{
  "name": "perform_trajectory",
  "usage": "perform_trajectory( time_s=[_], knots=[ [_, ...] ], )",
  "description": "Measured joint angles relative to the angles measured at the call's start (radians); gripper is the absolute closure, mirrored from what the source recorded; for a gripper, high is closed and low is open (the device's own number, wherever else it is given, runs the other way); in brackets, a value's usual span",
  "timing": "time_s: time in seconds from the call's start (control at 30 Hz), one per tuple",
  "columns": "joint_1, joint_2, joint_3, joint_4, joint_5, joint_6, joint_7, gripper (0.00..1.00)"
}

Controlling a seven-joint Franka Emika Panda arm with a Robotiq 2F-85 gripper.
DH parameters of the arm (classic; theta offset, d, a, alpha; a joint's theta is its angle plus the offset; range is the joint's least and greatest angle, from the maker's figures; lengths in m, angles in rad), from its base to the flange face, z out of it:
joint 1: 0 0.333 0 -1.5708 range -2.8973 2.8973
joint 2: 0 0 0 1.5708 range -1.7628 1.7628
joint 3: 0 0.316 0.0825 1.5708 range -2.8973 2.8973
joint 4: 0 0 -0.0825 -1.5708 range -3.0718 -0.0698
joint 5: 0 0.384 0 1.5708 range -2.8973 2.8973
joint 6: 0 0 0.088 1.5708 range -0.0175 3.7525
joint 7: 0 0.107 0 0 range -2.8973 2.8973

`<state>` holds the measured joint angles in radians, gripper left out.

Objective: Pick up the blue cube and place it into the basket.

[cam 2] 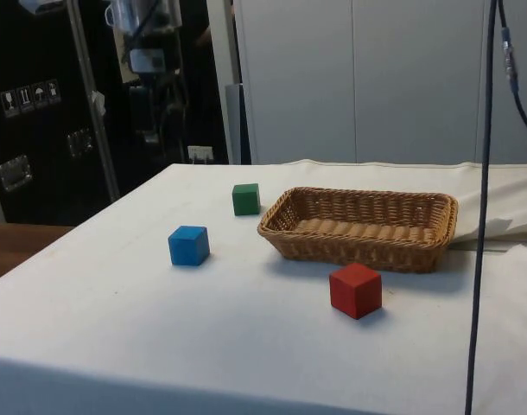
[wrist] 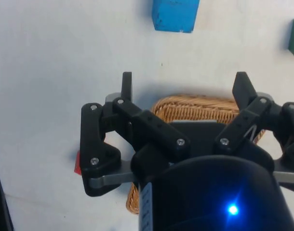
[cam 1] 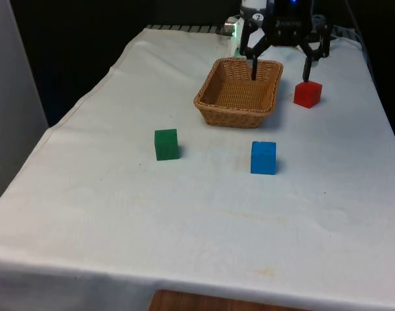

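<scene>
The blue cube (cam 1: pixel 263 157) rests on the white cloth, nearer the camera than the wicker basket (cam 1: pixel 239 92) and apart from it. It also appears in the side view (cam 2: pixel 188 245) and in the wrist view (wrist: pixel 175 15). The basket (cam 2: pixel 363 226) holds nothing. My gripper (cam 1: pixel 281 71) hangs open and holding nothing high up, roughly above the blue cube. In the wrist view the gripper (wrist: pixel 184 83) has its fingers spread wide over the cloth by the blue cube.
A red cube (cam 1: pixel 307 94) sits just beside the basket on the front view's right. A green cube (cam 1: pixel 166 144) stands on the cloth to the left of the blue cube. A black cable (cam 2: pixel 482 207) hangs in the side view.
</scene>
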<state>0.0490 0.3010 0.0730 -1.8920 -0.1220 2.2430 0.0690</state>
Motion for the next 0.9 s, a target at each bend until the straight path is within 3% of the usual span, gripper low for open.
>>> perform_trajectory(
  time_s=[0.47, 0.9],
  knots=[
    [0.005, 0.057, 0.008, -0.012, -0.003, 0.082, -0.004, 0.0],
    [0.01, 0.107, 0.009, -0.023, -0.005, 0.141, 0.068, 0.0]
  ],
)
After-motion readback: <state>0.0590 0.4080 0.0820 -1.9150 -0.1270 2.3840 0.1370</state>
